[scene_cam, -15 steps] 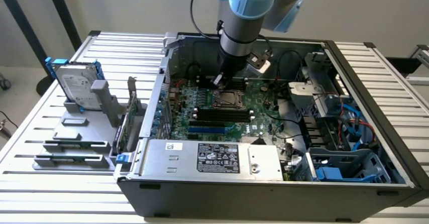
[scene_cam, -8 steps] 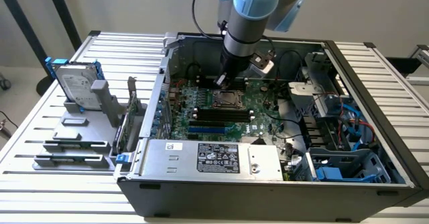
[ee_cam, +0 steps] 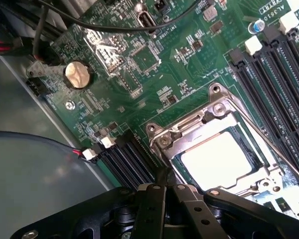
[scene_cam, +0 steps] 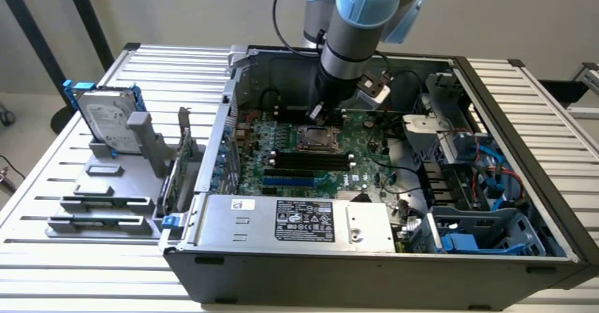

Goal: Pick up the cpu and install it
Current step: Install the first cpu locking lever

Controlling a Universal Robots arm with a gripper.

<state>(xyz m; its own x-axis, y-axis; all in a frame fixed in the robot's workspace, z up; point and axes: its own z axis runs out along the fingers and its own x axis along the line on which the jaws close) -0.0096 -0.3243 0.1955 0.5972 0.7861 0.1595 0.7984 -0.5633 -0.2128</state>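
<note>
Hard drive [scene_cam: 106, 122] with blue rails stands upright in grey holder blocks [scene_cam: 111, 199], exterior view's left, on slatted table [scene_cam: 56, 155]. Open PC case [scene_cam: 374, 271] beside it, green motherboard [scene_cam: 290, 160] inside. Gripper [scene_cam: 316, 114] closed, holding nothing, just above socket [ee_cam: 224, 149]. Cpu [ee_cam: 220, 160] seated in socket frame, silver top bright. Coin battery [ee_cam: 78, 74] well apart.
</note>
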